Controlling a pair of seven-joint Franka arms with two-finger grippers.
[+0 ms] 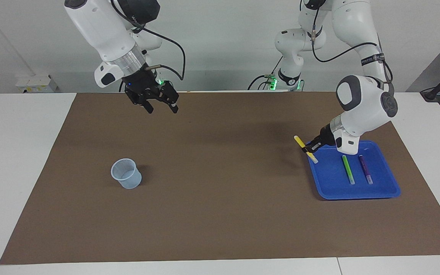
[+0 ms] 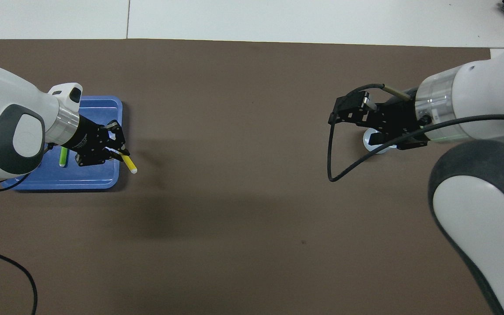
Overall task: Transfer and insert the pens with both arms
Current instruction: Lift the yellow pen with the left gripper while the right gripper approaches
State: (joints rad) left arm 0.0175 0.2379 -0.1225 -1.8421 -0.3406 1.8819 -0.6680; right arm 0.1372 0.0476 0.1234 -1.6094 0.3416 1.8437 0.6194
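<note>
With the left claw [image 1: 310, 149] clamped on the yellow pen [image 1: 305, 149] over the blue tray's [image 1: 357, 193] edge, carry it level toward the spread, empty right claw [image 1: 162, 109] for a clean handover.

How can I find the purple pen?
Look for the blue tray at the left arm's end of the brown mat. Two pens lie side by side in it. The purple pen is the darker one, beside the green pen, closer to the mat's end.
</note>
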